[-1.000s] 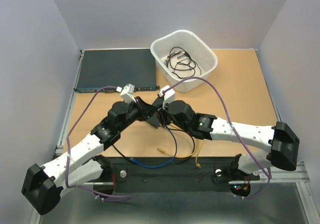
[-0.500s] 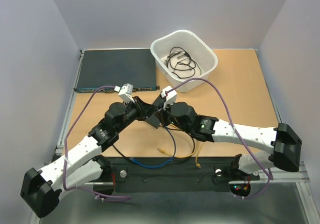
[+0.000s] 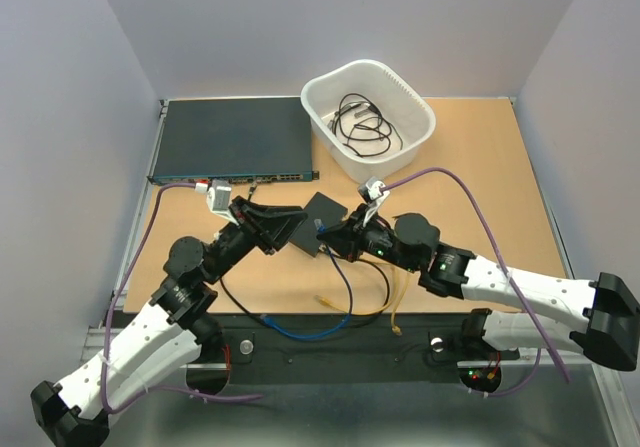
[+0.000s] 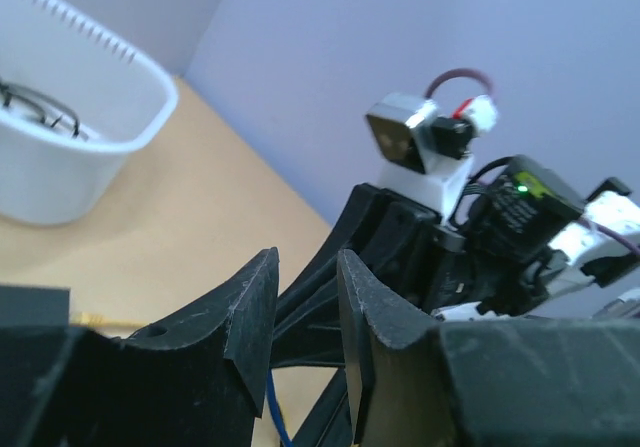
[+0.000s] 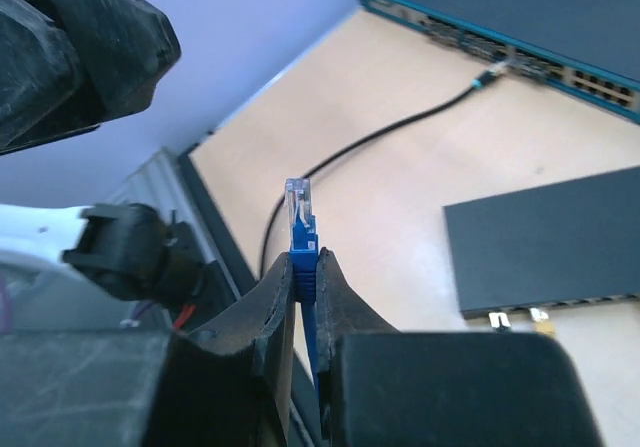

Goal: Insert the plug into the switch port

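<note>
Blue-booted plug (image 5: 300, 217), clear tip upward, clamped between the fingers of the right gripper (image 5: 305, 262) and not yet seated. The switch port (image 5: 520, 314) lay in the row along the near edge of the small black switch (image 3: 325, 210), at about 3 o'clock of the plug in the right wrist view, well apart from it. In the top view the right gripper stood just beside the switch, at its 5 o'clock. The left gripper (image 4: 305, 262), at the switch's 8 o'clock, had its fingers apart with nothing between them. A second before, both wrists had met above the switch and hidden it. They had since risen and parted, the right closing and the left releasing. Judged from this, the plug had passed to the right arm, with alignment and insertion remaining. Wide rack unit (image 3: 232, 139) at 10 o'clock of the switch, white bin (image 3: 410, 102) at 1 o'clock
</note>
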Action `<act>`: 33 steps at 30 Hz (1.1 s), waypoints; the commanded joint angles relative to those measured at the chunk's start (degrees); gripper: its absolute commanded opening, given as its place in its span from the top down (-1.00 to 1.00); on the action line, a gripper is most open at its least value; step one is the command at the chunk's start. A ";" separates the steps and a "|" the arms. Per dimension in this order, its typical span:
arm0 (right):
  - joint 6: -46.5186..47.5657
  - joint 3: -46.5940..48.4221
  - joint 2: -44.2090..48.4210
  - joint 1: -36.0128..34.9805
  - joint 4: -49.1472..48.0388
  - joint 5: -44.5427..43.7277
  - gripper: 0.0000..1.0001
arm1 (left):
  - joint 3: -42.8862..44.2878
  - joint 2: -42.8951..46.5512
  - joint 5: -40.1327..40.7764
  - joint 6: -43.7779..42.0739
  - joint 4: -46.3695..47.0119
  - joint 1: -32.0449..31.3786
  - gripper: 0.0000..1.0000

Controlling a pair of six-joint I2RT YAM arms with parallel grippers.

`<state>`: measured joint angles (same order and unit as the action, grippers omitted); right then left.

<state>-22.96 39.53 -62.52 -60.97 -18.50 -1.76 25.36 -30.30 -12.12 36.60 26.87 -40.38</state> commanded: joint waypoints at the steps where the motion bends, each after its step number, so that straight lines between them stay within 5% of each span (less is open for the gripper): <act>1: -3.84 -0.76 2.75 -0.03 -8.30 8.34 0.99 | -1.54 1.91 -4.40 -2.06 8.19 0.30 0.18; 13: -6.48 -1.91 3.20 -0.03 -15.68 18.72 0.99 | -3.57 0.95 -9.93 -2.41 11.97 0.30 0.18; 33: -5.60 -0.07 0.65 -0.03 -17.36 19.51 0.99 | -5.06 0.07 -15.57 -2.15 15.23 0.30 0.42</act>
<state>-28.53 38.39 -61.89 -60.97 -31.64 16.64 20.99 -30.48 -25.61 35.35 38.15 -40.38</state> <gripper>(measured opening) 0.129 0.309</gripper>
